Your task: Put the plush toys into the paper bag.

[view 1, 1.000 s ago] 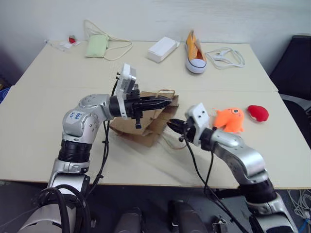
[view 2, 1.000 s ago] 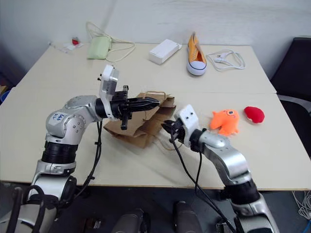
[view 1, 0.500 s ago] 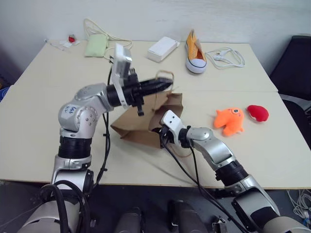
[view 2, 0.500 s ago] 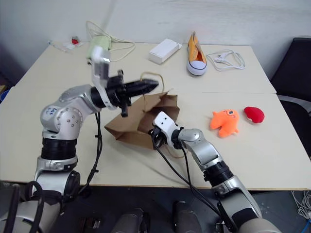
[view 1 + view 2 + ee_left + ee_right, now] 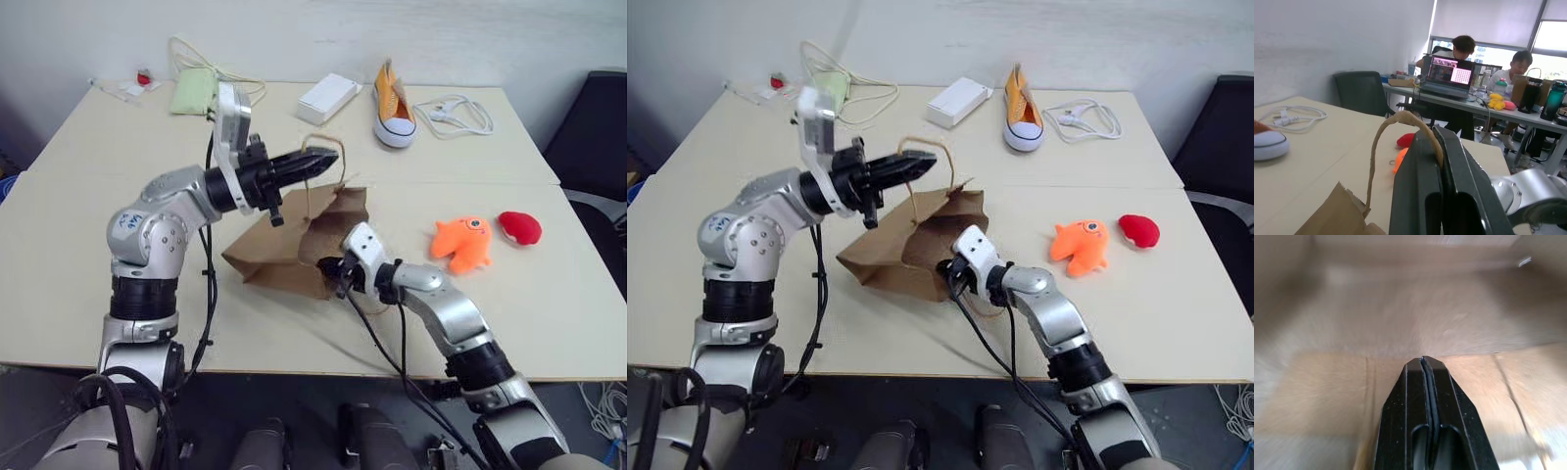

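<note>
Brown paper bag [image 5: 284, 250] lying long-axis leftward, mouth rightward, handle [image 5: 315, 162] clenched in left claw [image 5: 315, 164], right claw [image 5: 1422, 361] clenched empty inside

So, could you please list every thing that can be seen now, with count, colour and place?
paper bag: one, brown, mid table, one handle lifted.
plush toys: two, orange fish and red one, on the table right of the bag.
sneaker: one, orange and white, far table.
white box: one, far table, left of the sneaker.
white cable: one, right of the sneaker.
green pouch: one, pale green with cord, far left.
people: two, at a desk behind, left wrist view.
left claw: shut on the bag's handle.
right claw: shut, at the bag's mouth.
</note>
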### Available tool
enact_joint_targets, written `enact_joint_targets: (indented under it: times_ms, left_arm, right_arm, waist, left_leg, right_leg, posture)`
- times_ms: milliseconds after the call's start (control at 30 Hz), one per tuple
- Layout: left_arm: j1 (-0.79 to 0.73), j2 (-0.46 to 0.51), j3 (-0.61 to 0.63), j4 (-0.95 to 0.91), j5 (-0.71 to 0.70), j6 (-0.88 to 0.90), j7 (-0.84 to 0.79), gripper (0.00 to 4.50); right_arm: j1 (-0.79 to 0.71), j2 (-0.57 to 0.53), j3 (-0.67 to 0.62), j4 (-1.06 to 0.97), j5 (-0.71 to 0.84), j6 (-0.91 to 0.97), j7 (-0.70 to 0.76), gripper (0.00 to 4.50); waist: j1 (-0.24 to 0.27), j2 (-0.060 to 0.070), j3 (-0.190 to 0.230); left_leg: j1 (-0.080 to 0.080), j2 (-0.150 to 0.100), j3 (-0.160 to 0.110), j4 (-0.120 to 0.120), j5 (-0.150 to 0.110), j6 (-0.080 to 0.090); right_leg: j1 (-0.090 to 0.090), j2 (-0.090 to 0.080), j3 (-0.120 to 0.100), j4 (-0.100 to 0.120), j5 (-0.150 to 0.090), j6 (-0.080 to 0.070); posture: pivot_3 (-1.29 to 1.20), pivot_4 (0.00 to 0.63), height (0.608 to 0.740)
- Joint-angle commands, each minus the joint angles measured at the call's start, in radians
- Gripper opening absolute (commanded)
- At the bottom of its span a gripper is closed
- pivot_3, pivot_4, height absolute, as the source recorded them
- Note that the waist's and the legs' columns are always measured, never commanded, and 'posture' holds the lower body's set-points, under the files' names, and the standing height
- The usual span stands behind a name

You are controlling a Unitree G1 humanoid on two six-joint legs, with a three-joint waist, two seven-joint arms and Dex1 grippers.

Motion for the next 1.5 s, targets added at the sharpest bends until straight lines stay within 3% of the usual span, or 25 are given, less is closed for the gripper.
enact_joint_targets:
  times_ms: [33,267,333,433,567,733,933,967,1033,1367,1433,1500]
  left_arm:
    - [0.0,0.019,-0.002,-0.031,0.003,-0.024,-0.023,0.0]
    - [0.004,0.036,-0.013,-0.035,-0.002,-0.018,-0.041,0.0]
    - [0.016,0.045,-0.026,-0.046,0.004,-0.025,-0.055,0.0]
    - [0.025,0.051,-0.035,-0.053,0.007,-0.029,-0.066,0.0]
    - [0.018,0.05,-0.043,-0.038,0.015,-0.047,-0.072,0.0]
    - [0.016,0.043,-0.043,-0.032,0.022,-0.065,-0.068,0.0]
    - [0.031,0.038,-0.044,-0.044,0.028,-0.077,-0.058,0.0]
    - [0.034,0.039,-0.044,-0.047,0.03,-0.08,-0.056,0.0]
    - [0.038,0.04,-0.045,-0.051,0.034,-0.086,-0.055,0.0]
    - [0.042,0.039,-0.038,-0.045,0.037,-0.096,-0.05,0.0]
    - [0.046,0.041,-0.041,-0.035,0.045,-0.108,-0.057,0.0]
    - [0.051,0.045,-0.046,-0.033,0.05,-0.116,-0.064,0.0]
  right_arm:
    - [0.068,-0.04,-0.104,-0.234,0.097,0.128,-0.026,0.01]
    - [0.271,-0.114,-0.476,-0.541,0.31,0.432,-0.132,0.01]
    - [0.29,-0.131,-0.632,-0.526,0.32,0.476,-0.197,0.38]
    - [0.253,-0.13,-0.772,-0.446,0.32,0.52,-0.296,1.27]
    - [0.208,-0.173,-0.757,-0.266,0.274,0.461,-0.313,2.72]
    - [0.093,-0.147,-0.699,-0.007,0.237,0.373,-0.349,4.47]
    - [0.005,-0.11,-0.632,0.19,0.181,0.277,-0.399,4.47]
    - [0.0,-0.101,-0.633,0.202,0.183,0.264,-0.407,4.3]
    - [0.001,-0.091,-0.63,0.205,0.188,0.245,-0.409,3.88]
    - [0.083,-0.111,-0.594,-0.053,0.356,0.301,-0.247,0.74]
    - [0.066,-0.095,-0.577,-0.115,0.444,0.35,-0.211,0.27]
    - [0.048,-0.087,-0.53,-0.18,0.523,0.406,-0.174,0.14]
  waist:
    - [0.005,0.0,0.0]
    - [0.018,0.0,0.0]
    - [0.018,0.0,0.0]
    - [0.017,0.0,0.0]
    - [0.008,0.001,0.0]
    - [0.01,0.002,0.0]
    - [0.011,0.002,0.0]
    - [0.012,0.002,0.0]
    - [0.012,0.002,0.0]
    - [0.011,0.002,0.0]
    - [0.007,0.003,0.001]
    - [0.007,0.003,0.001]
  left_leg:
    - [0.0,0.0,0.0,0.0,0.0,0.0]
    - [0.0,0.0,-0.001,0.0,0.0,0.0]
    - [0.0,0.0,0.0,0.0,0.0,0.0]
    - [0.0,-0.001,0.0,0.0,0.0,0.0]
    - [0.002,0.0,0.002,-0.002,0.0,0.0]
    - [0.002,0.0,0.004,-0.002,0.0,0.001]
    - [0.002,0.0,0.003,-0.002,0.0,0.001]
    - [0.002,0.0,0.003,-0.002,0.0,0.001]
    - [0.001,0.0,0.003,-0.001,0.0,0.001]
    - [0.001,0.0,0.003,-0.001,0.0,0.001]
    - [0.001,0.0,0.003,-0.002,0.0,0.001]
    - [0.002,0.0,0.003,-0.002,0.0,0.0]
  right_leg:
    - [0.0,0.0,0.0,0.0,0.0,0.0]
    - [0.001,0.0,0.0,-0.001,0.0,0.0]
    - [0.001,-0.001,0.001,-0.001,0.0,0.0]
    - [0.001,-0.001,0.001,-0.001,0.0,0.0]
    - [0.001,0.0,0.002,-0.001,0.0,0.0]
    - [0.001,0.001,0.004,0.0,0.0,0.0]
    - [0.0,0.0,0.004,0.0,0.0,0.0]
    - [0.0,0.0,0.004,0.0,0.0,0.0]
    - [0.0,0.0,0.004,0.0,0.0,0.0]
    - [0.0,0.0,0.004,0.0,0.0,0.0]
    - [0.0,0.0,0.004,0.0,0.0,0.0]
    - [0.0,0.001,0.004,0.0,0.0,0.0]
  posture:
    - [0.0,0.15,0.74]
    - [0.0,0.15,0.74]
    - [0.0,0.15,0.74]
    - [0.0,0.15,0.74]
    - [0.0,0.15,0.74]
    - [0.0,0.15,0.74]
    - [0.0,0.15,0.74]
    - [0.0,0.15,0.74]
    - [0.0,0.15,0.74]
    - [0.0,0.15,0.74]
    - [0.0,0.15,0.74]
    - [0.0,0.15,0.74]
